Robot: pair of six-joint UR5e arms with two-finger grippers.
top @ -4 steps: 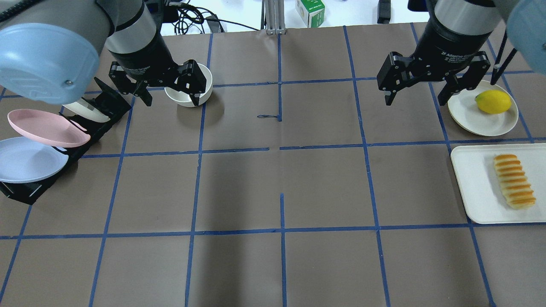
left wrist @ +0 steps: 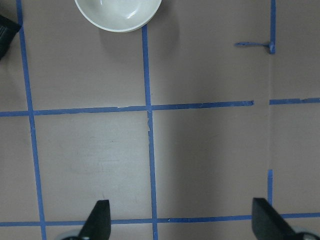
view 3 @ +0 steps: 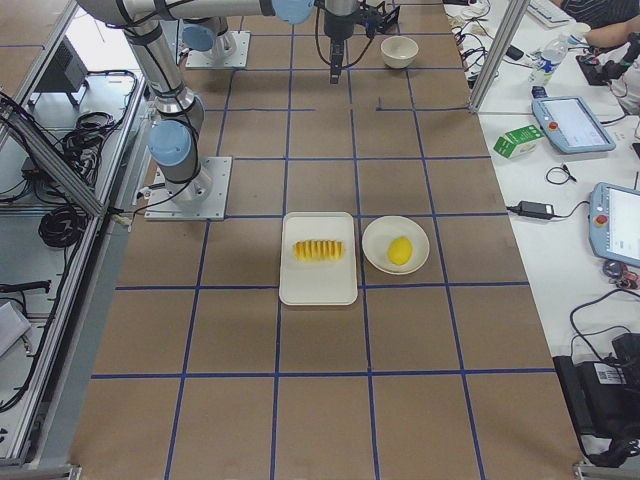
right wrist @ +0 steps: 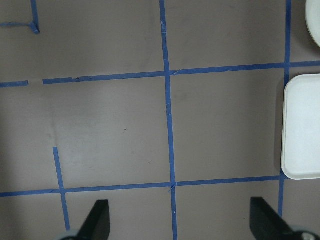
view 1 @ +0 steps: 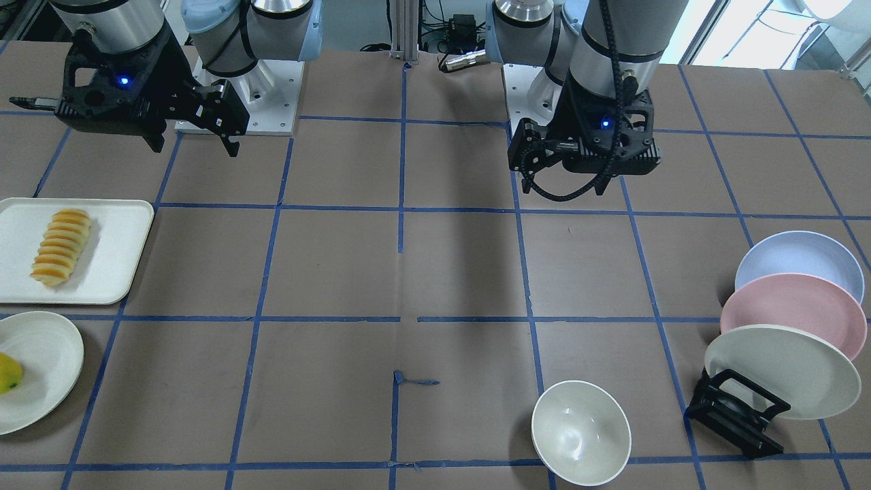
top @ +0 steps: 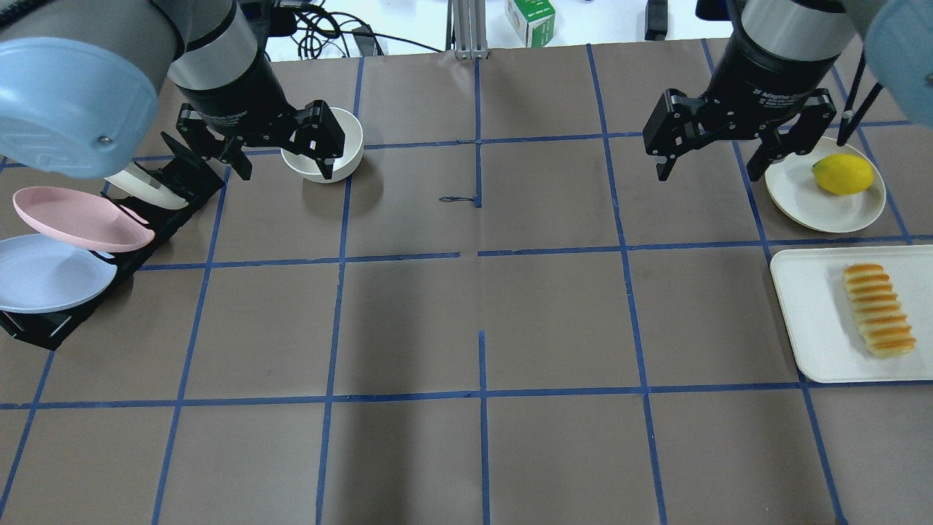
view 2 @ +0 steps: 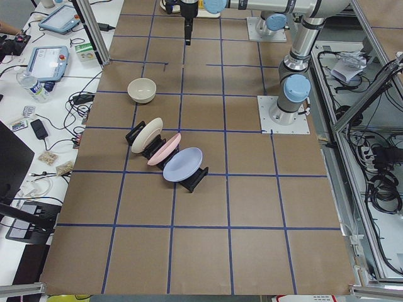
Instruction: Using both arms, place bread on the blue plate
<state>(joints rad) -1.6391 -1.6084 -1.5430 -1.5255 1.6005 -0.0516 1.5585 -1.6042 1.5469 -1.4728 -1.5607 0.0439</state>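
The left gripper (top: 286,172) and right gripper (top: 711,175) are held open and empty, so the opening approach is judged in hand. The bread (top: 879,310) is found on its tray (top: 802,313) and the blue plate (top: 44,273) in the rack (top: 44,328); each must next be reached.

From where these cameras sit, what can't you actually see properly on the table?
Front-facing view: the lemon is cut off by the left edge.
Front-facing view: the blue plate has its lower part hidden behind the pink plate.
Overhead view: the cream plate is mostly covered by the left arm.
Right wrist view: only part of the white tray shows; the bread lies out of frame.
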